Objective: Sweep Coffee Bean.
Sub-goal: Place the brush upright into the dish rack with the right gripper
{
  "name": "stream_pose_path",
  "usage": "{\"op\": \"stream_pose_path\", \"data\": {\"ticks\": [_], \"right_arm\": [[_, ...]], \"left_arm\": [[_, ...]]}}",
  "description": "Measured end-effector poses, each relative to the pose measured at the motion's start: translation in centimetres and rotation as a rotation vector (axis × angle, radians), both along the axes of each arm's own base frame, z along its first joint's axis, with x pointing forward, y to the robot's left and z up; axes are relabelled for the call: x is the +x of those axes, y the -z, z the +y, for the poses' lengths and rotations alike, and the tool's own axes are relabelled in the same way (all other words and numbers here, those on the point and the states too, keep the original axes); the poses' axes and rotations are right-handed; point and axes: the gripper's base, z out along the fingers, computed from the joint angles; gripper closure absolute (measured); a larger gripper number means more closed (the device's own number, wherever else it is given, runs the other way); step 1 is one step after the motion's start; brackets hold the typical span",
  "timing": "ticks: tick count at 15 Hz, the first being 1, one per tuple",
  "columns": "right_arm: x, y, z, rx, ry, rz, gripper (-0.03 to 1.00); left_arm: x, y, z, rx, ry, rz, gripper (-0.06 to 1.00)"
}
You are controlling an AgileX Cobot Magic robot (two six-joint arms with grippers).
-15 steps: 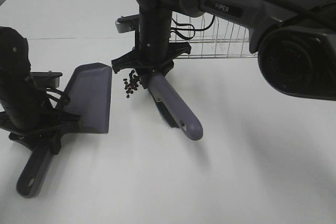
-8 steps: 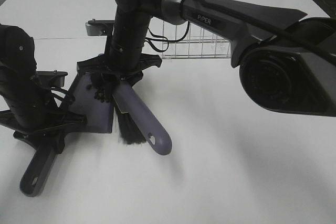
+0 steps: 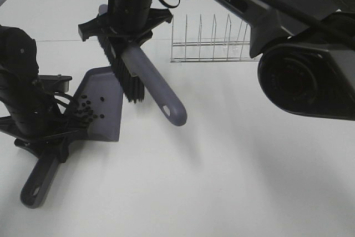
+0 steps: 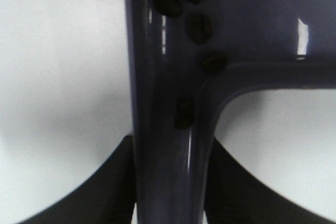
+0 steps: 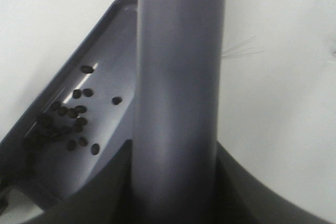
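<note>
Coffee beans (image 3: 86, 110) sitting in the dustpan (image 3: 105, 90)
Tiny dark ovals, loosely clustered near its handle end.

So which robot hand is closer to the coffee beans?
Left. The left gripper holds the dustpan handle right beside the coffee beans; the right gripper hangs higher up, holding the brush.

I count one dustpan (image 3: 102, 90), one brush (image 3: 158, 90) and one wire rack (image 3: 211, 45), with a single counter (image 3: 249, 181) under them. I have two sets of fingers: my left fingers (image 4: 105, 192) and my right fingers (image 5: 247, 192). The coffee beans (image 5: 73, 114) are harder to count. From my right wrist I make out about a dozen separate ones, plus a shadowed clump I cannot count. From my left wrist, six or seven show.
</note>
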Motion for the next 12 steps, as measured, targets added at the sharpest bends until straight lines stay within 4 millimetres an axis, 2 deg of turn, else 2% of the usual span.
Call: {"op": "stream_pose_path", "data": {"ticks": [3,6,10,12], "right_arm": [[1.1,-3.0,-2.3,-0.012,0.039,-0.077,0.7],[2.7,-6.3,-6.2,0.005,0.102,-0.134,0.7],[3.6,-10.2,-12.4,-0.003,0.191,-0.17,0.7],[3.8,-10.6,-16.3,-0.03,0.26,-0.138,0.7]], "left_arm": [[0.0,0.0,0.0,0.0,0.003,0.0,0.62],[0.0,0.0,0.0,0.0,0.003,0.0,0.62],[0.0,0.0,0.0,0.0,0.003,0.0,0.62],[0.0,0.0,0.0,0.0,0.003,0.0,0.62]]}}
